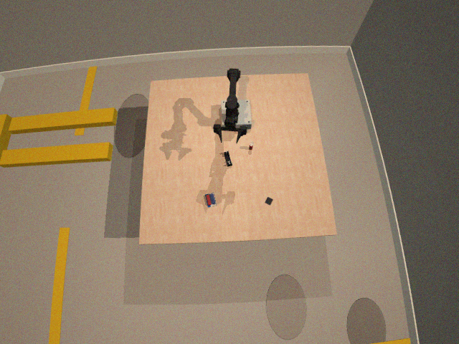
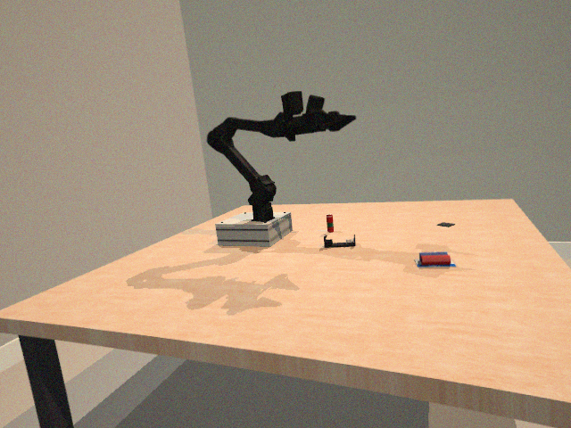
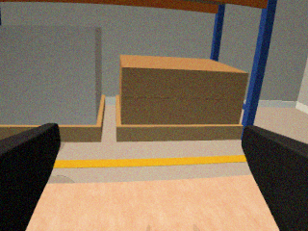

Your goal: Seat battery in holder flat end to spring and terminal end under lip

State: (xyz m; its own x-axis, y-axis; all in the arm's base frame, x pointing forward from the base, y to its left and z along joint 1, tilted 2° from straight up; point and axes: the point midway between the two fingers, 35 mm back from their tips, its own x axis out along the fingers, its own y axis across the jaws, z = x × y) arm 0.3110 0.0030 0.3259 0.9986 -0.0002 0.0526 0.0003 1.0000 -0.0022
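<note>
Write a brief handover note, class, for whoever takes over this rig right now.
Pincer: wide open, nothing between its fingers, raised above the table and pointing outward.
Battery: red with a green band, standing upright on the table, apart from the holder.
Holder: black, on the table, no battery in it.
Done: nothing on the seating yet.
Left: grasp the battery, lay it flat, set its flat end against the spring and its terminal end under the lip without forcing or pressing hard, then let go.
</note>
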